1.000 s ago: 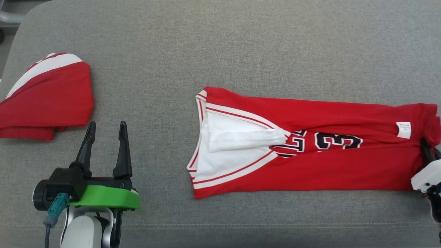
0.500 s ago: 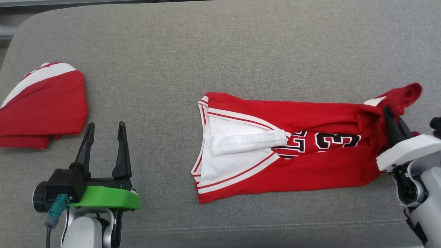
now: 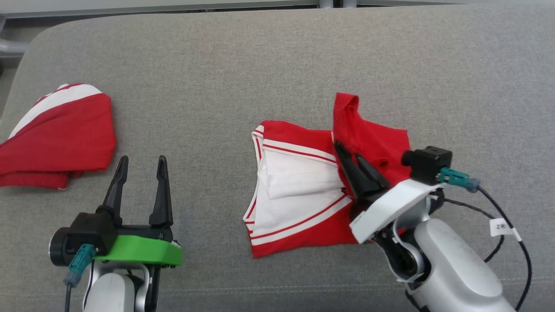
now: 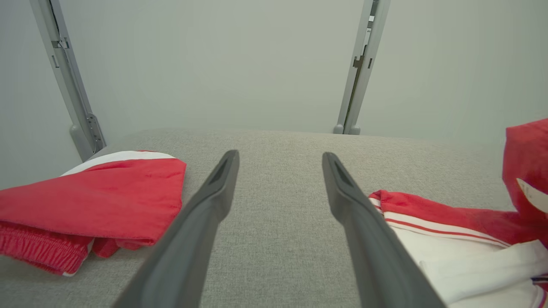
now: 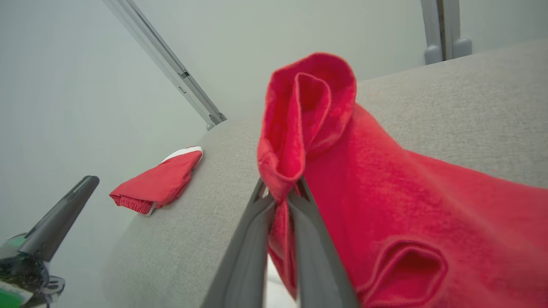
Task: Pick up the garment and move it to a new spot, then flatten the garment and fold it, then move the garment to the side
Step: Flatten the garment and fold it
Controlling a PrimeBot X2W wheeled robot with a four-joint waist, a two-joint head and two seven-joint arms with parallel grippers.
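Observation:
The garment (image 3: 299,190), a red jersey with white trim, lies mid-surface with its white inner side up at the left. My right gripper (image 3: 348,151) is shut on the jersey's red hem end, which it holds raised over the middle of the jersey, so the right half is doubled back over the left. In the right wrist view the red cloth (image 5: 385,205) bunches above the gripper (image 5: 280,188), pinched between the fingers. My left gripper (image 3: 143,160) stands open and empty at the lower left, apart from the jersey (image 4: 449,222), as the left wrist view of the gripper (image 4: 280,155) also shows.
A second red and white garment (image 3: 56,134), folded, lies at the left edge of the grey padded surface (image 3: 260,65). Grey metal posts (image 4: 357,68) rise behind the surface. A black cable (image 3: 498,208) hangs from my right wrist.
My right gripper has carried the jersey's hem end from the far right up and leftward over the jersey, covering the printed number. The left arm has stayed put; the head view shifted slightly.

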